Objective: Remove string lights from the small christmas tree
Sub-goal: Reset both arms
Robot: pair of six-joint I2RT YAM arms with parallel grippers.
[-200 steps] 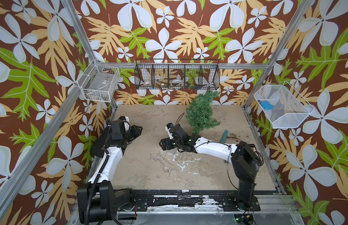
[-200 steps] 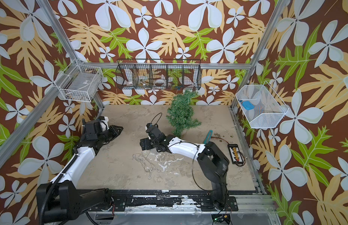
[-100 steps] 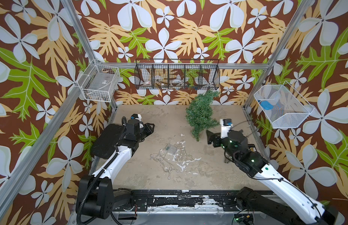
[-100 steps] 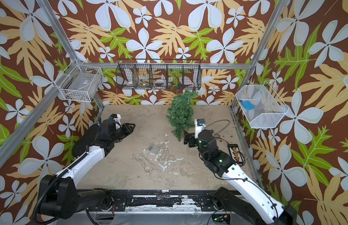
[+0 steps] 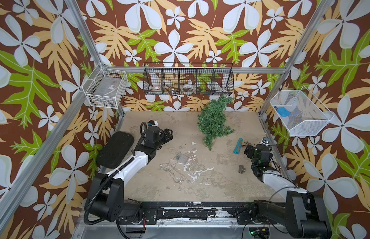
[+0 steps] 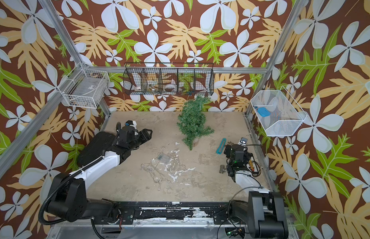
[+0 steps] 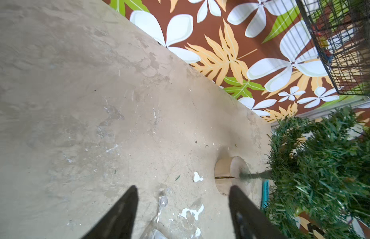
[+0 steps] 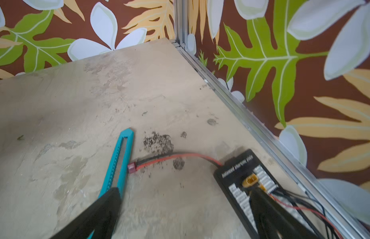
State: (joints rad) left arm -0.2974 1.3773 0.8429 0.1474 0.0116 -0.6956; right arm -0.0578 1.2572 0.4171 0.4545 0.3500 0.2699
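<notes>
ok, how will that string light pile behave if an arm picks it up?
Probably floppy: the string lights lie as a loose tangle of thin wire on the table, so a pinch likely lifts one strand and drags the rest. The clear battery box looks heaviest and may dangle. The small bulbs could snag.

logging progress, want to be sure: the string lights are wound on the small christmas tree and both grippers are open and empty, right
Not wound on it: both top views show the string lights lying in a loose heap on the table, apart from the small christmas tree. The left gripper and right gripper are open and empty, as you said.
</notes>
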